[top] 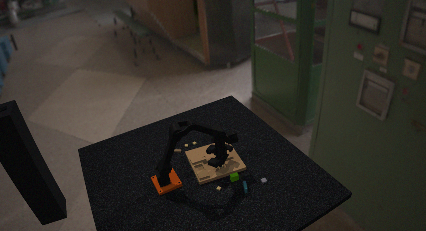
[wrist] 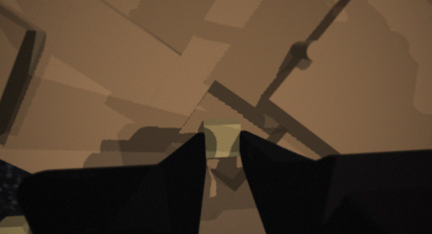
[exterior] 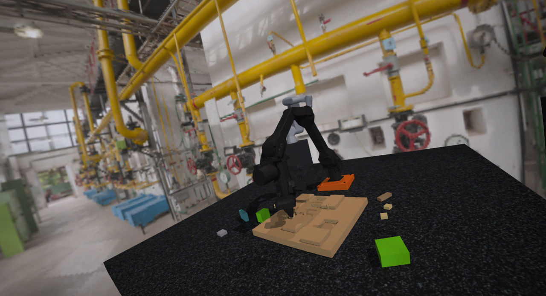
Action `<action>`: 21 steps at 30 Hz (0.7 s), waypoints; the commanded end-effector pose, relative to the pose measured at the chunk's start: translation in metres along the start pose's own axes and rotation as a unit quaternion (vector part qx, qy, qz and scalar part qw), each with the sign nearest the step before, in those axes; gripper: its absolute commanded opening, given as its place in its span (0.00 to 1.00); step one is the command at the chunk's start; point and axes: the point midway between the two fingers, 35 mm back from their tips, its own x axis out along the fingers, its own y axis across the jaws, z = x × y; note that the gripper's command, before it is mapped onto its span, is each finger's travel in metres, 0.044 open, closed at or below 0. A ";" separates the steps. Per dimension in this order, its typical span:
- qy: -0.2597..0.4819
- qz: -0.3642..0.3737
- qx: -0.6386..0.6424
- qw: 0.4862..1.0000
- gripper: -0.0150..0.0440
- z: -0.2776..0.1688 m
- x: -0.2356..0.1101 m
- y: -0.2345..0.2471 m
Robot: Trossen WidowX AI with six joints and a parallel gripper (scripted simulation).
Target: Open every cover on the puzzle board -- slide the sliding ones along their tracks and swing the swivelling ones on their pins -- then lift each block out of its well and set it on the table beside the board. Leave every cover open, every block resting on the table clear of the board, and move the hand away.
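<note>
- Black pincer (wrist: pixel 221 139) set narrow, both fingers pressed against the sides of a small pale-yellow block (wrist: pixel 221 137); the block fills the gap between the tips.
- Wrist view: block sits in front of tan board surface, with a dark recessed well edge and a thin slot with a round pin (wrist: pixel 301 51) further off. Cannot tell from this view whether the block is clear of its well.
- Top view: arm bends over the tan puzzle board (top: pixel 196 155) on the dark speckled bench (top: pixel 124 199); pincer (top: pixel 216 162) low over the board's near-right part, the block itself hidden by the wrist.
- Exterior view: pincer (exterior: pixel 287 212) comes straight down onto the board's far-left corner region (exterior: pixel 343 233); raised covers (exterior: pixel 315 236) show in relief, which the dim top view barely resolves.
- Orange base plate (top: pixel 175 186) under the arm, beside the board.
- Loose on the bench just beside the board: small green cube (top: pixel 234 176), teal block (top: pixel 245 186), grey block (top: pixel 263 180), tan piece (top: pixel 218 188).
- Three tan pieces (exterior: pixel 384 196) on the board's other side.
- Exterior view alone shows a larger green block (exterior: pixel 392 251) near the board's front corner; the arm hides it in the top view.
</note>
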 end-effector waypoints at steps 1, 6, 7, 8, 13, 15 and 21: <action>0.003 -0.005 0.000 1.000 0.39 -0.002 -0.009 -0.002; 0.003 -0.005 0.000 1.000 0.39 -0.002 -0.015 -0.002; 0.003 -0.005 -0.001 1.000 0.39 -0.002 -0.017 -0.002; 0.002 -0.005 -0.001 1.000 0.39 -0.002 -0.018 -0.002; 0.002 -0.005 -0.001 1.000 0.39 -0.002 -0.025 -0.002; 0.002 -0.005 -0.001 1.000 0.39 -0.002 -0.027 -0.002; 0.001 -0.005 -0.002 1.000 0.39 -0.002 -0.035 -0.002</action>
